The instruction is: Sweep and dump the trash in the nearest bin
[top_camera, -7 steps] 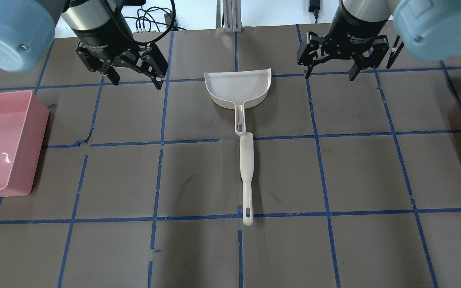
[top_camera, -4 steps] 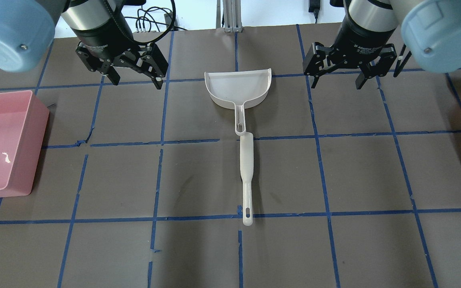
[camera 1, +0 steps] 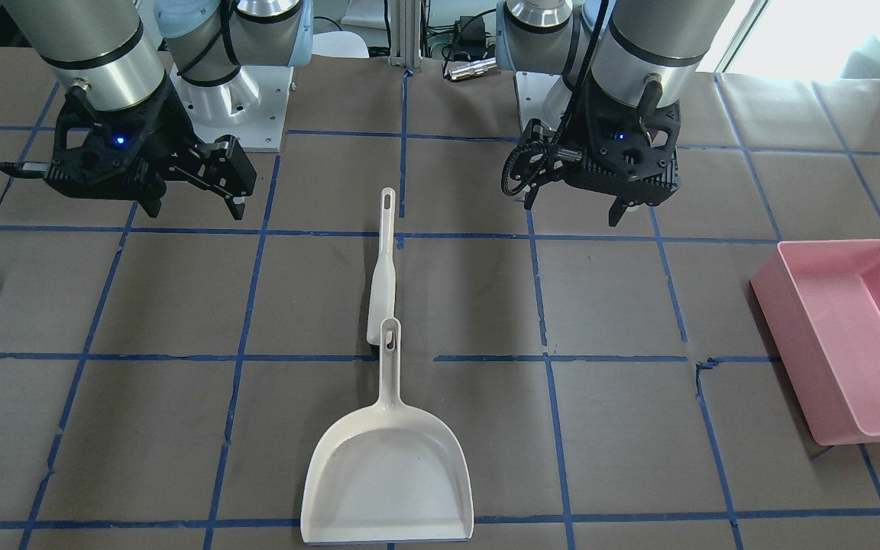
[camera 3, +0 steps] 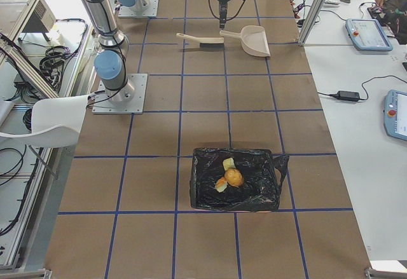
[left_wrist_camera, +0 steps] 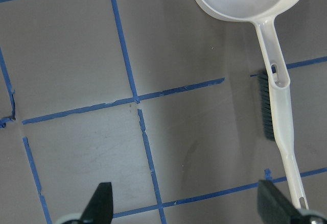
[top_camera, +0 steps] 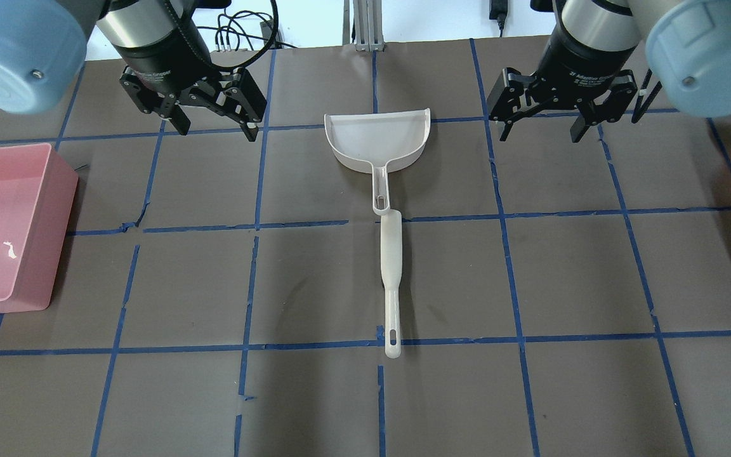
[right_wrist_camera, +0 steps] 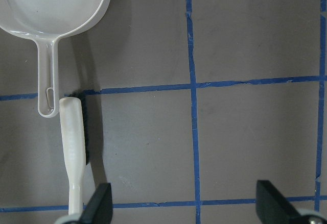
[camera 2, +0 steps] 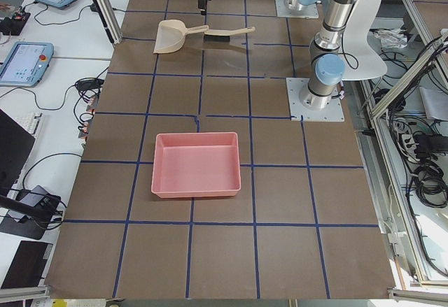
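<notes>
Looking down from overhead, I have the left gripper point(top_camera: 217, 133) with its fingers spread wide and nothing between them, and the right gripper point(top_camera: 539, 136) spread the same way, also empty. Both hang above the far side of the table point(top_camera: 594, 273), one on each side of the dustpan point(top_camera: 378, 139). The dustpan lies flat with its mouth away from the robot. The brush point(top_camera: 391, 254) lies in line with it, its dark-bristled head at the end of the dustpan's handle. A pink bin point(top_camera: 45, 254) sits at the table's left end. From the right-end camera, the trash is in the black-lined bin point(camera 3: 261, 196): an orange lump point(camera 3: 234, 177) with two pale chunks point(camera 3: 228, 163) beside it. There is small white print on each gripper body, but I cannot read it with confidence.
</notes>
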